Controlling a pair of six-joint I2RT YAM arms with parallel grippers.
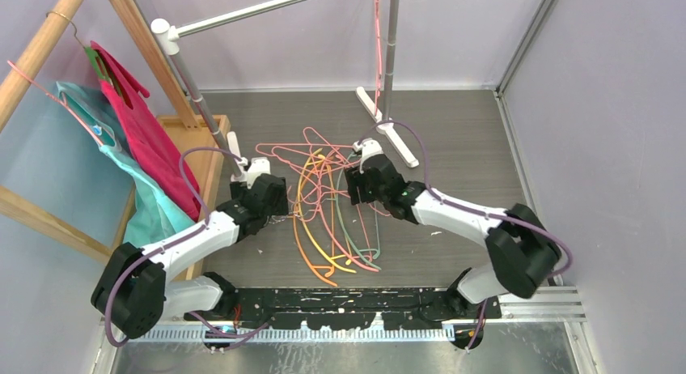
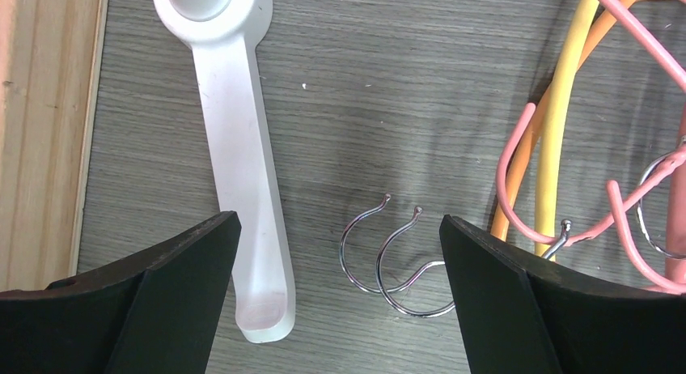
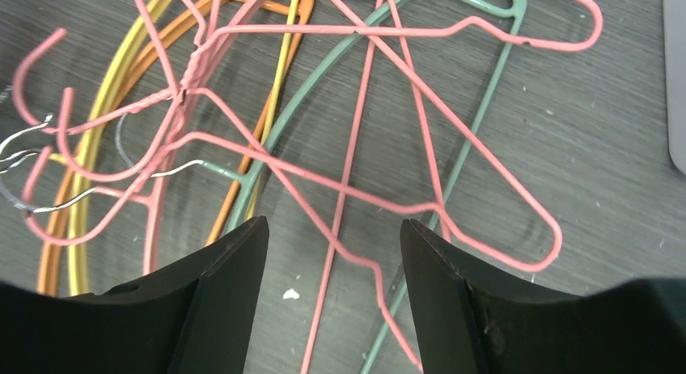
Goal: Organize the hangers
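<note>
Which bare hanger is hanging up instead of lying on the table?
The lone pink wire hanger dangling beside the metal rack's right post; the rest lie tangled on the table.

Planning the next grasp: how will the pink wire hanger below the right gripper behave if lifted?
Probably light and springy: the pink wire hanger is very thin. It likely drags neighbours along, since it crosses the green hanger and other pink wires.

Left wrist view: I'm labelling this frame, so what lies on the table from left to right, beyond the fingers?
Wooden panel → white rack foot → two silver hanger hooks → yellow hanger. The pink hangers cross over the yellow one, so they are left out.
</note>
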